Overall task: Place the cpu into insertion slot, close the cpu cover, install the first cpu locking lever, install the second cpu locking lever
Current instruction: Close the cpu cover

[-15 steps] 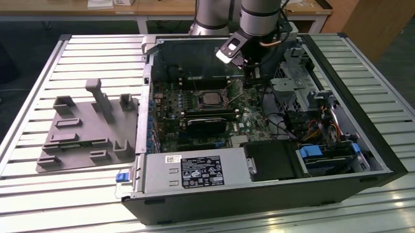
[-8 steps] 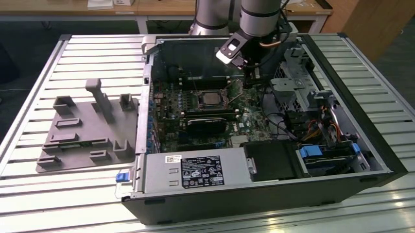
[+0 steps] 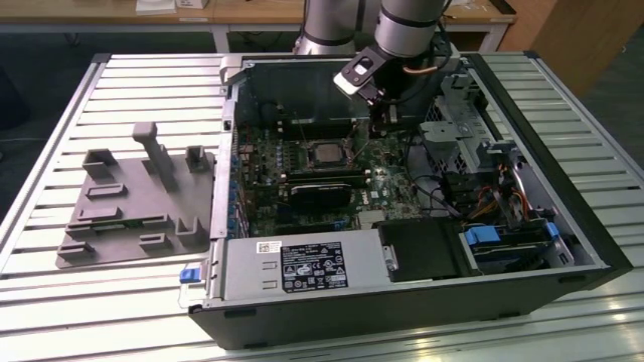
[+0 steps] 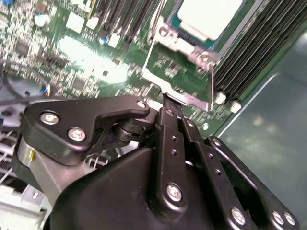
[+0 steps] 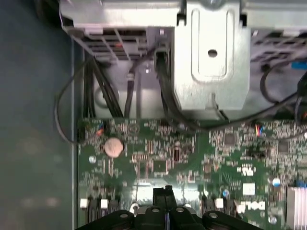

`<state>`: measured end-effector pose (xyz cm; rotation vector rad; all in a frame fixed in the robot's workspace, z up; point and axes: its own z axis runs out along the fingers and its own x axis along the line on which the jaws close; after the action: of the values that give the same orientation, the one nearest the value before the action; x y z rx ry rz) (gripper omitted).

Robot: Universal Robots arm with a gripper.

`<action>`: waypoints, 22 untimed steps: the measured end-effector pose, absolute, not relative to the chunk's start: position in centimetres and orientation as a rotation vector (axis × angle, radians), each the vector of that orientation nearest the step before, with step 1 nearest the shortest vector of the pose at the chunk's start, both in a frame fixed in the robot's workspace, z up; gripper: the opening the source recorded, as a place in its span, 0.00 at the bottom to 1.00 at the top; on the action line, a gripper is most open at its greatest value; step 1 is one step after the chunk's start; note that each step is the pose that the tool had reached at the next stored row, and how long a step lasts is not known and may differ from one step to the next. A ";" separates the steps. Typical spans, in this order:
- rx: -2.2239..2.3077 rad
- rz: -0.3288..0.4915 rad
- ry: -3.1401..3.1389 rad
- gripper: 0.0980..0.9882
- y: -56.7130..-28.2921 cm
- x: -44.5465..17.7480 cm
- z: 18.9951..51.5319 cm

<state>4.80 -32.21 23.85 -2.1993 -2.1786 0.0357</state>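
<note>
The cpu (image 4: 211,14), a flat square chip with a dull silver top, lies in the insertion slot (image 3: 305,156) on the green motherboard (image 3: 378,177) inside the open computer case. The cpu cover (image 4: 191,99), a thin silvery frame, stands swung open beside the slot, and green board shows through its window. My gripper (image 4: 165,99) is shut, its black fingertips right at the cover's free edge. That edge is not pinched between them. In the exterior view the gripper (image 3: 381,121) hangs just to the right of the cpu (image 3: 322,154). The first wrist view has the gripper (image 5: 167,190) low over the board.
A metal drive bracket (image 5: 211,57) and black cables (image 5: 103,96) crowd the case beyond the gripper. A coin cell (image 5: 113,147) sits on the board. A black card (image 3: 322,192) lies below the socket, the power supply (image 3: 302,268) at the front. A grey fixture (image 3: 136,204) rests on the slatted table at the exterior view's left.
</note>
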 end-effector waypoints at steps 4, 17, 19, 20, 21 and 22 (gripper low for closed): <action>-2.196 0.043 -2.175 0.01 -32.2 4.8 23.8; -2.199 0.037 -2.178 0.01 -32.2 3.0 23.8; -2.199 0.037 -2.178 0.01 -32.2 2.8 23.8; -2.199 0.037 -2.178 0.01 -32.2 2.7 23.8; -2.199 0.037 -2.178 0.01 -32.2 2.6 23.8; -2.199 0.037 -2.178 0.01 -32.2 2.4 23.8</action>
<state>2.45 -32.20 23.84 -2.1988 -2.1781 0.0368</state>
